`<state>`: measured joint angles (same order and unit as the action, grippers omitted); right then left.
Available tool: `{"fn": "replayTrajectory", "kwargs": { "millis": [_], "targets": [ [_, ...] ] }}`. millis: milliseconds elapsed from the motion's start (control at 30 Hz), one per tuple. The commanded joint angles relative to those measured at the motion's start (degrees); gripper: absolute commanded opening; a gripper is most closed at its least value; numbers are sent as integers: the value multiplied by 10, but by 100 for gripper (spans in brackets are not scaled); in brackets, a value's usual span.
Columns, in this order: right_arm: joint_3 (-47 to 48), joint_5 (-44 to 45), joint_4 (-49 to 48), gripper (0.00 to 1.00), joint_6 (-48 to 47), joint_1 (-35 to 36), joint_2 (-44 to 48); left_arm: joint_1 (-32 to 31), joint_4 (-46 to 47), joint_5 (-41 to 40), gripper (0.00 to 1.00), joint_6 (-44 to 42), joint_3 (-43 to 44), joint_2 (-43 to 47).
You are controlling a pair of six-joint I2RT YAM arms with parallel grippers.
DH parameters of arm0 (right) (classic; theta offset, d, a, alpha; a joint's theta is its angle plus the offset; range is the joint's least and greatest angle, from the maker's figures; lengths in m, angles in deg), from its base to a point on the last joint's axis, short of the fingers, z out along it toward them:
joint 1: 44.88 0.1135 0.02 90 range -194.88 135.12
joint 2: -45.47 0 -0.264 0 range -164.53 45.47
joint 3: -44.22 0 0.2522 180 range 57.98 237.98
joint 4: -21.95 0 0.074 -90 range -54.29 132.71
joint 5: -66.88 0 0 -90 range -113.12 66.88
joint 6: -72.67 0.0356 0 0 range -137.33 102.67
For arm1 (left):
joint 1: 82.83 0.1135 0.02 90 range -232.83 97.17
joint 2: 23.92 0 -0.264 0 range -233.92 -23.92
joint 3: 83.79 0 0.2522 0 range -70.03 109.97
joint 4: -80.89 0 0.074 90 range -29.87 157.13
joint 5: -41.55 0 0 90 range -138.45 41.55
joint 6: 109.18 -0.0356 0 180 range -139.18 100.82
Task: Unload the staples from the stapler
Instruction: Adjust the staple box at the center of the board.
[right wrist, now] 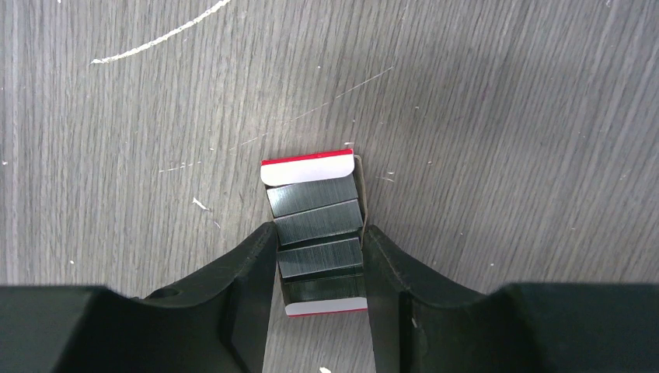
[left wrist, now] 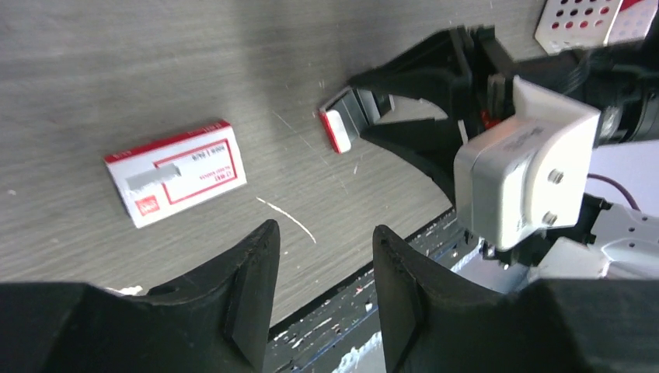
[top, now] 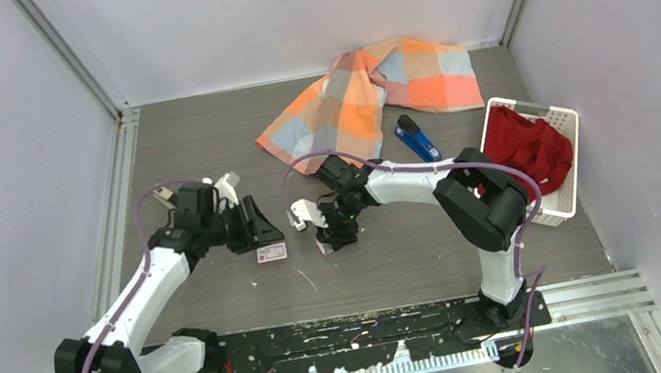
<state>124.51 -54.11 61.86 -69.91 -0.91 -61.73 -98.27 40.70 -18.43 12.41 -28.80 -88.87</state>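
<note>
Blue plastic marks out the stapler [top: 417, 140], which lies at the far side of the surface [top: 399, 256], just beside the hem of the orange-and-grey checked cloth [top: 371, 88] and near the white basket [top: 541, 108], close to the right arm but well apart from the left. Neither tool is on it. The right tool [right wrist: 320, 237] points down at a slant with its fingers pressed against the two long sides of a small card tray [right wrist: 307, 169] with red-and-white ends, and rows of dark grey staples [right wrist: 315, 194] are packed inside; from the wrist view this reads as a grip on the tray, which seems to sit on the surface. The left tool [left wrist: 325, 233] hangs close by with its fingers parted and nothing between them, above the white-and-red packet [left wrist: 177, 171]. The main hazard, as I judge it, is the tray: it is shallow and open on top, so a tilt or a quick lift could slide the strips out and scatter them, and too hard a squeeze could buckle its thin walls. The two tools also work near each other, so a careless reach by either might knock the tray or the packet. Later, a grasp at the stapler could catch the cloth edge beside it.
</note>
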Motion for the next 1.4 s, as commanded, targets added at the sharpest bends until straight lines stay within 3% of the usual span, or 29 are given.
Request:
{"fn": "replayTrajectory", "kwargs": {
  "millis": [0,300,800,1367],
  "targets": [
    [-8,7,-10,46,3,-5,35,-29,97,-5,48,94,-51,65],
    [-15,-5,-10,47,-5,-5,43,-73,175,-64,43,179,-137,131],
    [-20,-31,-12,47,-5,-3,47,-212,297,-189,26,254,-158,14],
    [-20,-33,-14,47,-5,4,45,-234,406,-217,26,301,-160,-128]
  ]
}}
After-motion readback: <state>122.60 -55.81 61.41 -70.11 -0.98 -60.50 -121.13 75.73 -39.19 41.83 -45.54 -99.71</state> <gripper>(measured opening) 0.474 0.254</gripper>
